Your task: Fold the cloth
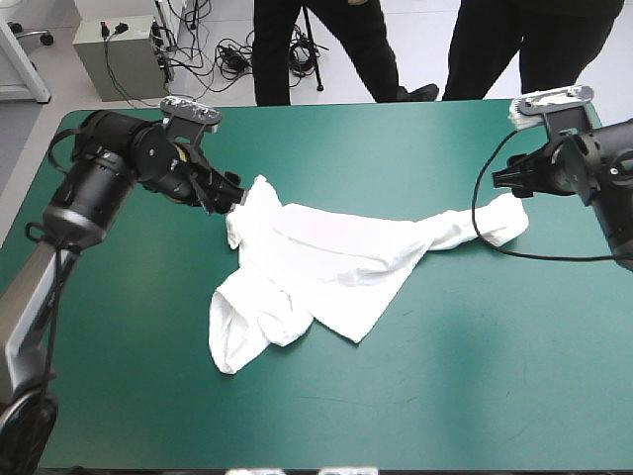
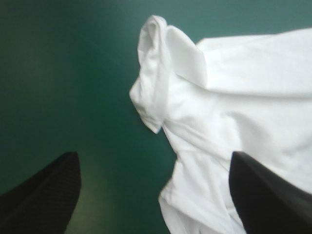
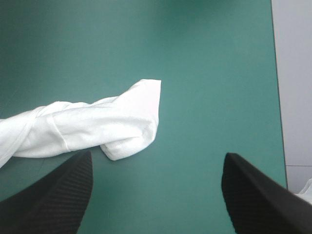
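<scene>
The white T-shirt [image 1: 326,262] lies loosely spread and rumpled across the middle of the bench [image 1: 445,396], stretched between the robot's two arms. Its broad body sits toward the left arm. One part is doubled over toward the near edge, and a narrow twisted length trails off toward the bench's right edge.

The left hand [image 1: 229,193] is held well up at the garment's far left corner, just beside the cloth, with its black fingers [image 2: 44,190] spread wide and gripping nothing. In the left wrist view, the left hand [image 2: 153,156] has a folded corner of the T-shirt [image 2: 234,97] lying ahead of it. The white cloth runs back to one finger, which overlaps it, while the other finger stands over bare teal-green cover [image 2: 58,73].

The right hand [image 1: 504,178] is poised above the tip of the twisted length, partly open and empty. In the right wrist view, the right hand [image 3: 157,154] has the rolled end of the T-shirt [image 3: 97,126] lying just ahead of one finger [image 3: 58,195]. The blunt tip of the roll reaches about level with the gap between the fingers, where only cover shows. The right hand does not touch the cloth; whether the left hand touches it cannot be told.
</scene>
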